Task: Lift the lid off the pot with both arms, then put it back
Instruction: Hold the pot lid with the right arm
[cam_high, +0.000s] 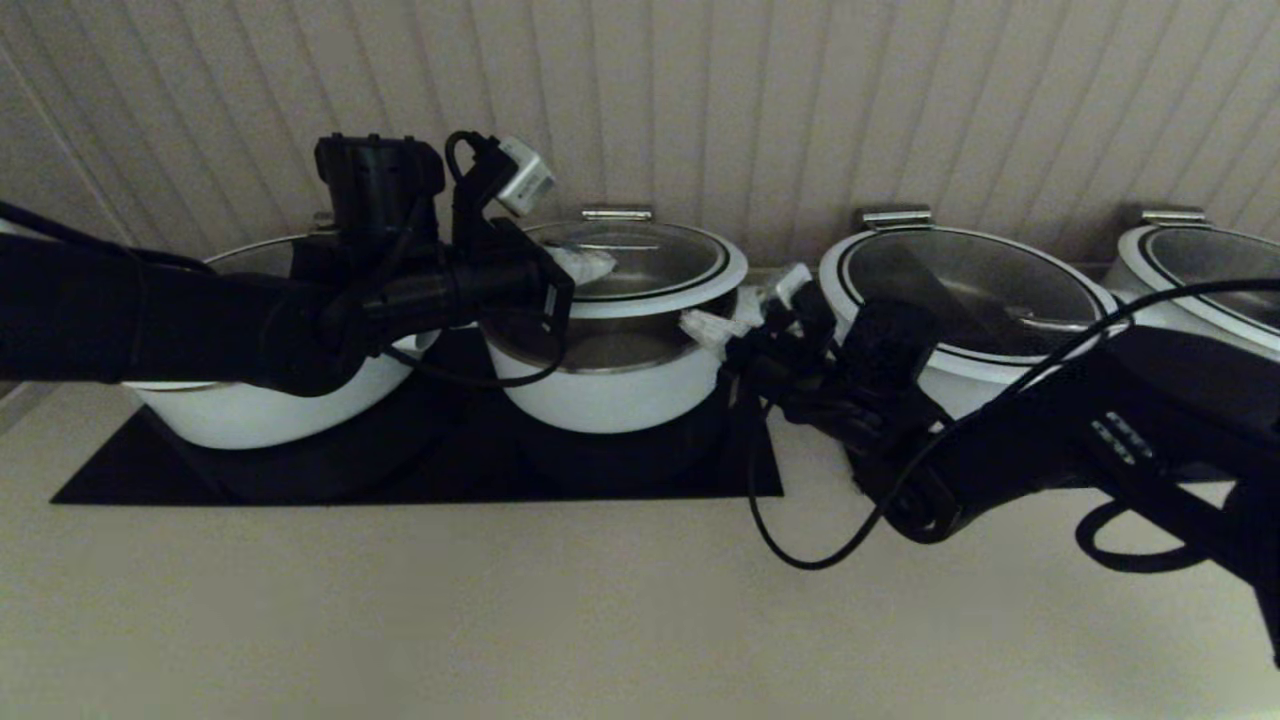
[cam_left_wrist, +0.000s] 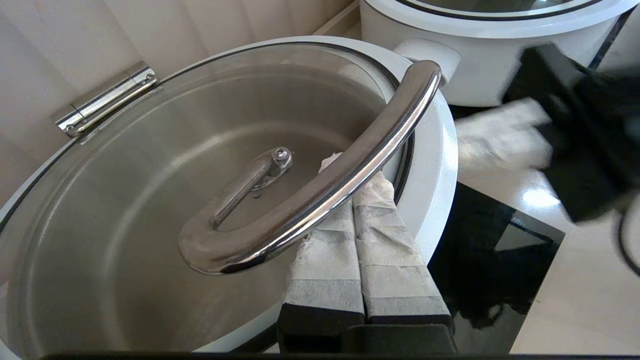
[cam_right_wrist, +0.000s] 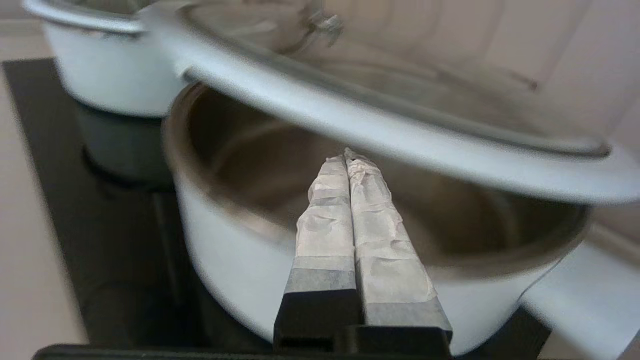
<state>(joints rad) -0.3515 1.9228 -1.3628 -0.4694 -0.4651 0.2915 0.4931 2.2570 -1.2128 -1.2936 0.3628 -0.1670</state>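
Observation:
The lid is raised and tilted above the pot, with a gap showing the steel lining. My left gripper is shut, its two fingers together and slid under the lid's curved steel handle; in the left wrist view the gripper lies on the glass beneath the bar. My right gripper is shut at the pot's right side. In the right wrist view the gripper has its tips just below the lid's white rim, over the pot's open mouth.
A wider white pot stands to the left under my left arm. Two wider lidded pots stand to the right. The black cooktop lies beneath, the wall close behind, and a steel hinge at the lid's back.

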